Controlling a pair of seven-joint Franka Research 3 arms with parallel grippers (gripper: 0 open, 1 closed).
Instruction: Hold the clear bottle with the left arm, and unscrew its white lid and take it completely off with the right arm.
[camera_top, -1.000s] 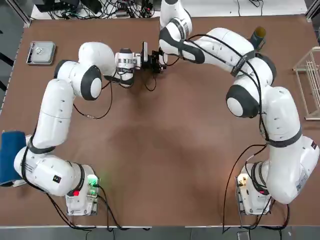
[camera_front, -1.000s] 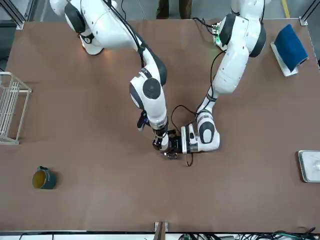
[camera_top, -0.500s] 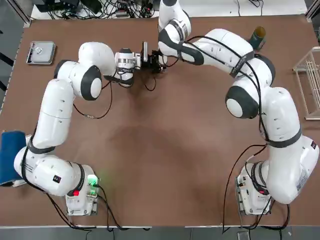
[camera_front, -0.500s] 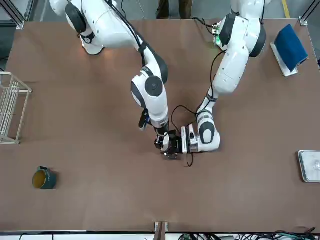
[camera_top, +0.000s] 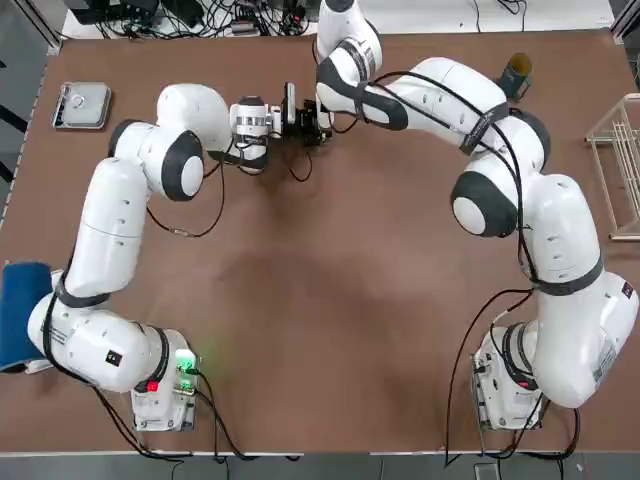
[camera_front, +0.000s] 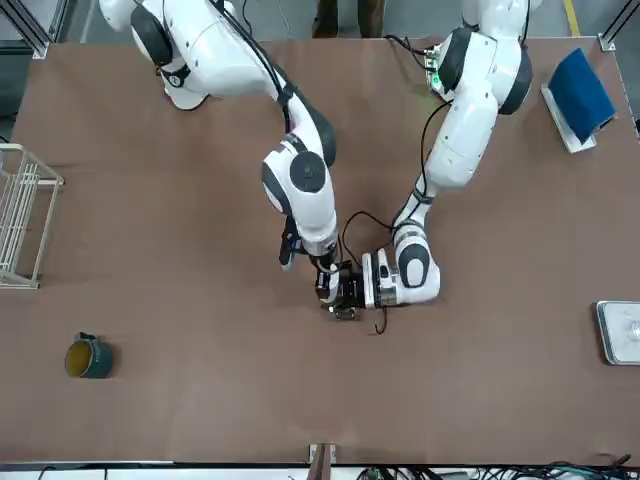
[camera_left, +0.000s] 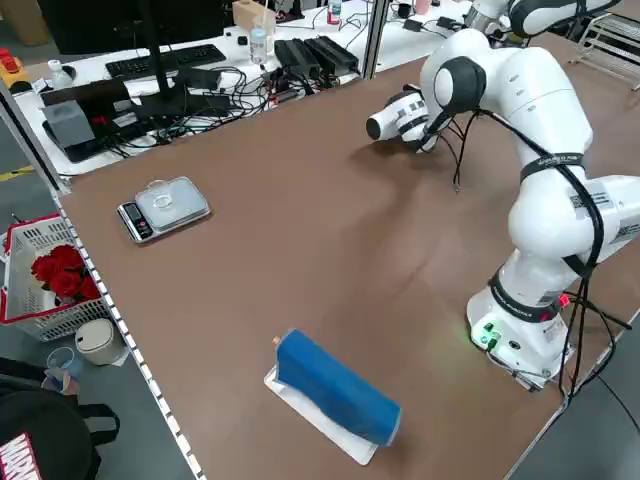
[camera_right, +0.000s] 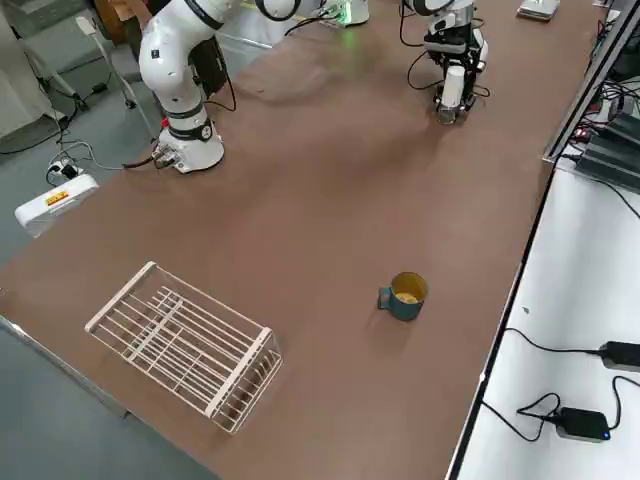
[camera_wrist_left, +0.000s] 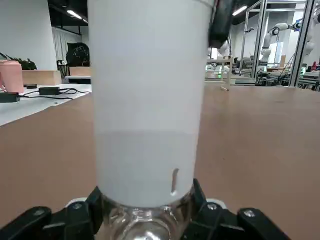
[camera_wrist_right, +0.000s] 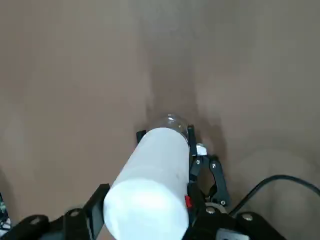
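I see both arms reaching to one spot at the far middle of the brown tabletop (camera_top: 320, 300). The left end effector (camera_top: 300, 118) lies low and horizontal and is clenched around the base of the clear bottle (camera_wrist_left: 145, 222), which stands upright; in the left wrist view its black fingers (camera_wrist_left: 80, 212) press against the glass on both sides. The white lid (camera_wrist_left: 147, 100) sits on top of the bottle and fills most of that view; I see no gap between lid and glass. The right end effector (camera_front: 326, 283) comes down from above over the same spot. In the right wrist view the white lid (camera_wrist_right: 150, 187) stands between the right arm's black fingers (camera_wrist_right: 97, 200), with the glass of the clear bottle (camera_wrist_right: 172, 121) showing beyond the lid's far end; the fingers sit close on both sides of the lid, so I read the right end effector as grasping it. In the top and front views the bottle and lid are hidden between the two end effectors. Elsewhere on the tabletop I note a teal mug (camera_front: 88, 357) near the far right corner, a white wire rack (camera_right: 185, 345) at the right edge, a small scale (camera_top: 82, 105) at the far left corner and a blue roll (camera_left: 335, 388) at the left edge, all well apart from the arms' meeting point.
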